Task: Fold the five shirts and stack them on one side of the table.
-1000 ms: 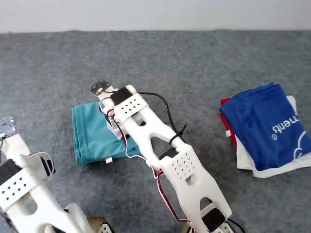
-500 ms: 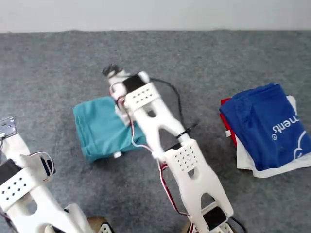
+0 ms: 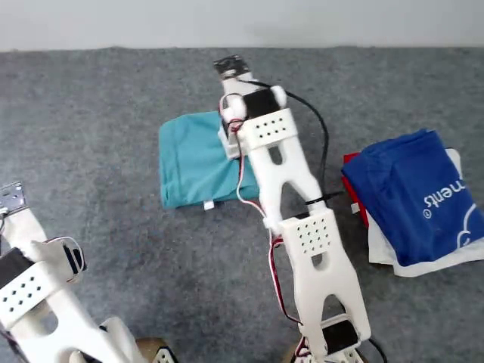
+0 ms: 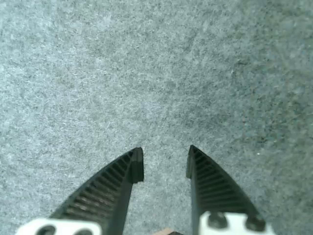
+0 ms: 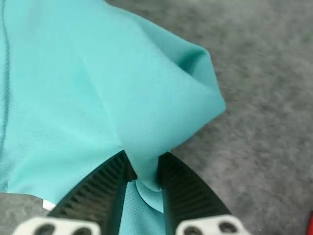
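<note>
The teal shirt [image 3: 193, 162] lies folded on the grey table cover [image 3: 98, 113], a little left of the middle and toward the far side. A small white tag [image 3: 208, 204] pokes out at its near edge. The right arm [image 3: 291, 197] stretches from the near edge out to it and lies over the shirt's right-hand border, so from above that edge is hidden under the white wrist. In the right wrist view, the right gripper [image 5: 144, 169] is clamped onto a bunched ridge of the teal cloth [image 5: 98, 88], the two black ribbed fingers [image 5: 105, 188] pinching it between them, with one corner of fabric peaking up beside the grip. A black cable [image 3: 318, 144] loops out from the wrist on the side facing the pile.

Off to the right sits the pile of folded shirts: a blue shirt [image 3: 412, 197] on top, a white one [image 3: 423, 261] showing beneath at the near edge, and a sliver of red [image 3: 354, 198] on its left side. Grey cover lies between the teal shirt and this pile, crossed by the right arm.

The left arm [image 3: 38, 295] sits at the near left corner, well apart from both. The left gripper [image 4: 164, 164] hangs over plain grey cover, its fingers parted with nothing between them.
</note>
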